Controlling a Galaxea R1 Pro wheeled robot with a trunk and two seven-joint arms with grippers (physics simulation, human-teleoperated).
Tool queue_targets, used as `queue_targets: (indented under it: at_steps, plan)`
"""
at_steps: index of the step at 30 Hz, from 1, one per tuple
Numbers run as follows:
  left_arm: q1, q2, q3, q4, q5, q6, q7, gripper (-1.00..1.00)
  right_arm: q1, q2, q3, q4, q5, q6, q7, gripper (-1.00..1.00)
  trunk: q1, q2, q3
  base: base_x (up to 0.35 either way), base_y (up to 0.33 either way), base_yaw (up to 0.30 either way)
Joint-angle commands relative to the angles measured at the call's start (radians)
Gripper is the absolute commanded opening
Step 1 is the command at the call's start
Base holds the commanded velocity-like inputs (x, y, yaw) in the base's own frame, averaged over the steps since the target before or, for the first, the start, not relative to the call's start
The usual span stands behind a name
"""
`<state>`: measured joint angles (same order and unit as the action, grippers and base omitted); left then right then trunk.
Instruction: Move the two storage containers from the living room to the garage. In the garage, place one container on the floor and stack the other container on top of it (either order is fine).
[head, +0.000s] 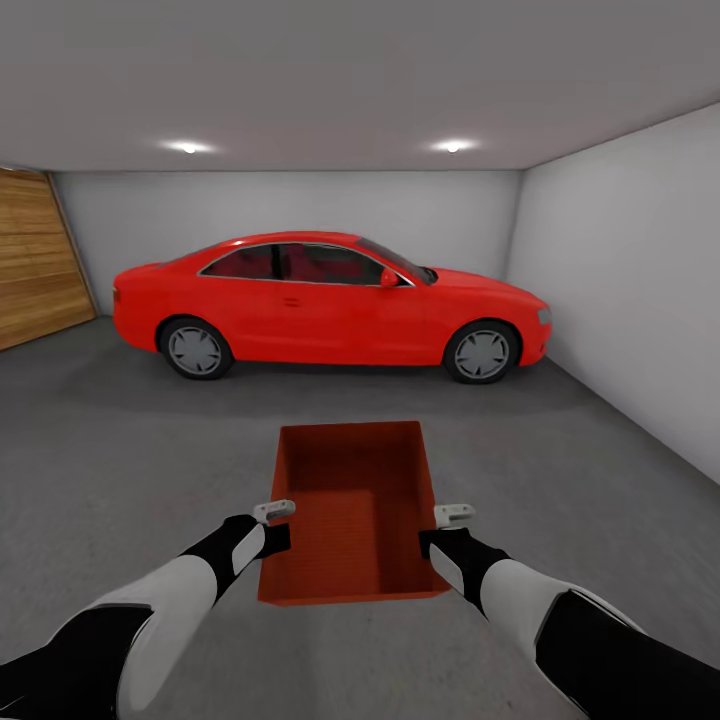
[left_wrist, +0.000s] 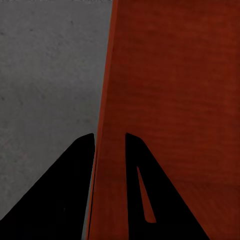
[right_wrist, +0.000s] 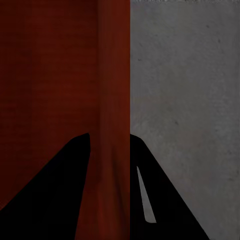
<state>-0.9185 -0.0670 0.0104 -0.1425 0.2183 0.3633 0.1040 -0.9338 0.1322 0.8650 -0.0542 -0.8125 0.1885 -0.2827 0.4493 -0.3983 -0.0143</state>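
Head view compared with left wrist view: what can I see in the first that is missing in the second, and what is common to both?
The head view alone gives the red car, the wooden door, the white walls, the right gripper and the whole open-top storage container. The left wrist view alone gives the close detail: one finger outside the bin wall, the other inside. Both share the left gripper on that wall, the container's orange-red side and the grey floor.
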Motion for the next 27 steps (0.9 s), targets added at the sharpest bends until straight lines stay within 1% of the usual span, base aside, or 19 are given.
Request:
queue_targets:
  at_steps: [1,13,21,27]
  plan:
    - [0.000,-0.001,0.011,-0.004,-0.018,0.006,0.010,-1.00,0.000,0.010,0.018,-0.003,-0.018,0.006,-0.004,-1.00,0.001,-0.002,-0.001,0.100,0.000,0.000]
    - [0.000,-0.001,0.011,-0.004,-0.018,0.006,0.010,-1.00,0.000,0.010,0.018,-0.003,-0.018,0.006,-0.003,-1.00,0.001,-0.002,-0.001,0.110,0.000,0.000]
    - [0.000,-0.001,0.011,-0.003,-0.017,0.006,0.010,-1.00,0.000,0.010,0.019,-0.003,-0.019,0.006,-0.004,-1.00,0.001,-0.002,-0.001,0.295,0.052,0.000]
    - [0.000,-0.001,0.011,-0.003,-0.017,0.006,0.010,-1.00,0.000,0.009,0.018,-0.003,-0.019,0.005,-0.004,-1.00,0.001,-0.002,-0.001,0.318,0.072,-0.215]
